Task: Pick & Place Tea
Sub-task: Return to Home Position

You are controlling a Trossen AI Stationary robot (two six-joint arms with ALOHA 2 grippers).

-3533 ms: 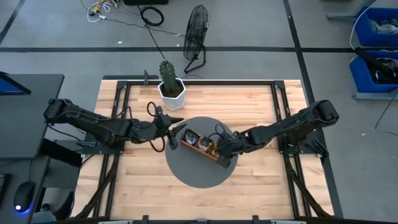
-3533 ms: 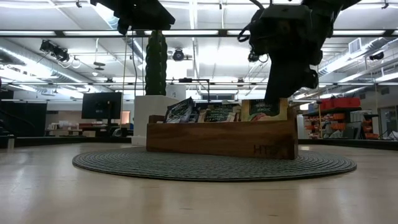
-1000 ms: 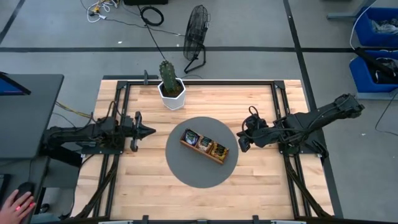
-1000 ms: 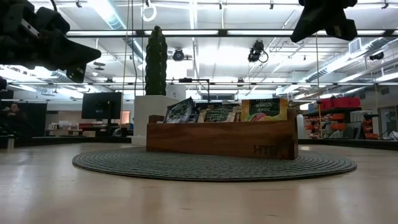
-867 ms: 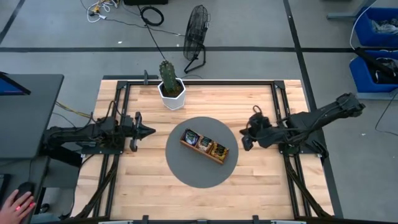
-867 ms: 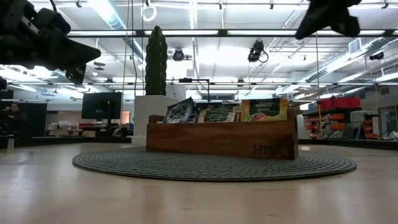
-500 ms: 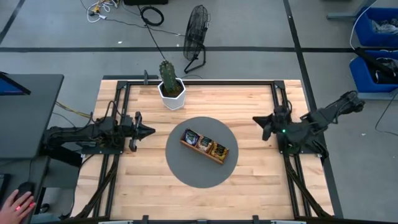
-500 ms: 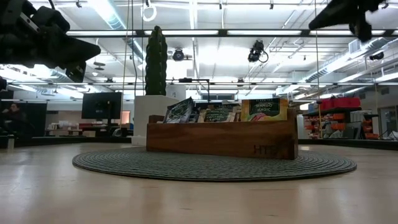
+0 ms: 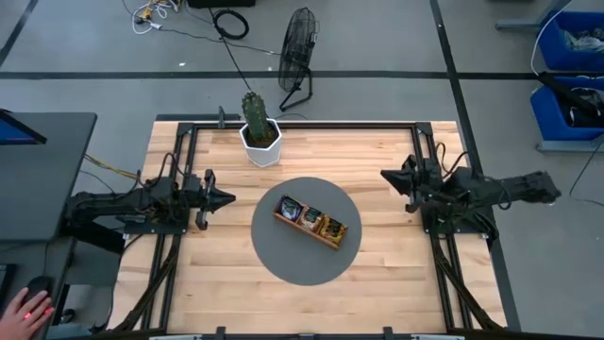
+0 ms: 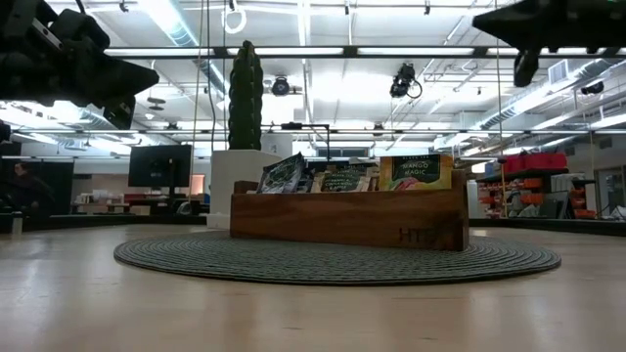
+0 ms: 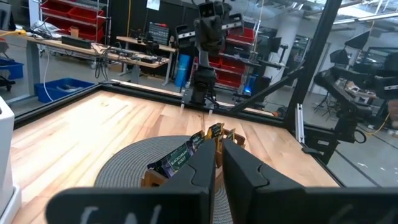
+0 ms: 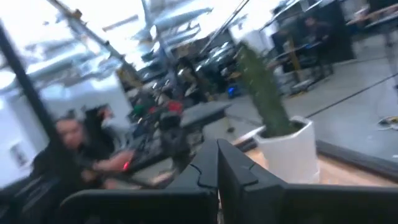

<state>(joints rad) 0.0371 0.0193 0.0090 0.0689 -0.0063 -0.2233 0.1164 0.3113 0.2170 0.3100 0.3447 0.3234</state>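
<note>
The tea packets [image 9: 310,217] stand upright in the compartments of a brown wooden tray [image 9: 286,223] on a round grey mat [image 9: 283,260]. The low view shows a dark packet [image 10: 284,173], another dark one [image 10: 344,180] and a yellow-green one [image 10: 416,172] sticking up above the tray's wall [image 10: 342,220]. My left gripper [image 9: 229,199] hovers shut at the table's left side, pointing at the tray; its wrist view shows its fingers [image 11: 217,163] close together and the packets [image 11: 180,158] beyond. My right gripper [image 9: 385,176] hovers shut near the table's right edge, away from the tray, its fingers [image 12: 217,163] together.
A cactus in a white pot [image 9: 259,132] stands at the table's far edge, left of centre. Black frame rails [image 9: 422,170] run along the table's left and right sides. Bare wood lies around the mat. A person's hand [image 9: 28,307] rests on a mouse off the table's left.
My right arm has drawn back from over the mat toward the table's right edge and swung toward the far edge, folding in over the right rail; its gripper now points left. The tray and the packets have not moved.
</note>
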